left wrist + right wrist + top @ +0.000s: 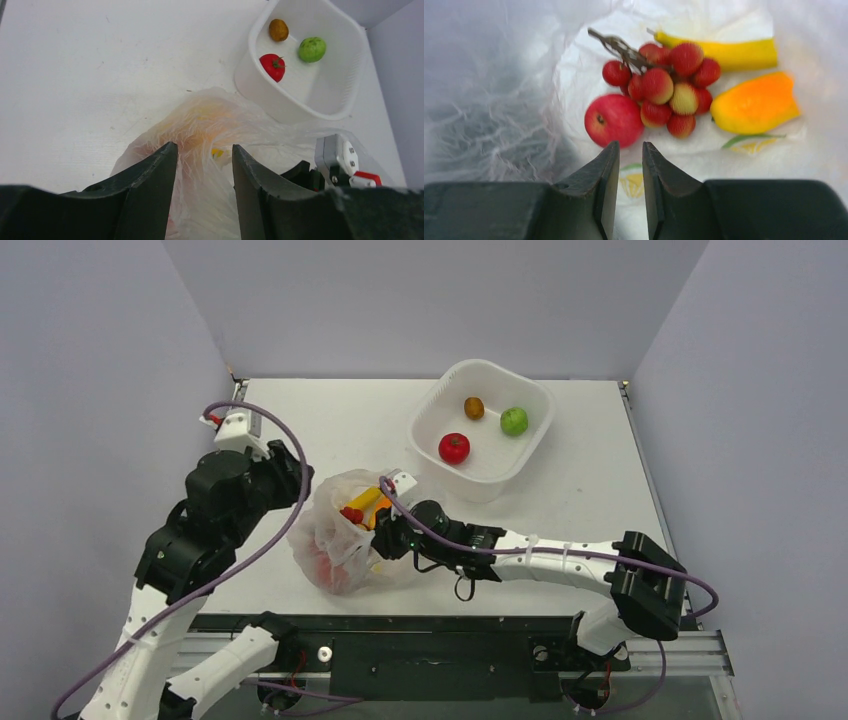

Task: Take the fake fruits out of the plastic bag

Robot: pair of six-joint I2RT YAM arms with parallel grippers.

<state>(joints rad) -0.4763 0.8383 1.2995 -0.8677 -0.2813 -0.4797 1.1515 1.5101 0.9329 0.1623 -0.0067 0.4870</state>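
A: Reaching for the red apple (613, 120) first?

B: Yes. The right hand (630, 146) sits inside the plastic bag (489, 100), fingers a slit apart and empty, aimed at the red apple. The grape bunch (664, 90) and mango piece (754, 104) lie just behind. Widen the fingers before advancing.

A: And the left hand (204, 150)?

B: It hovers open above the bench, clear of the bag's film.
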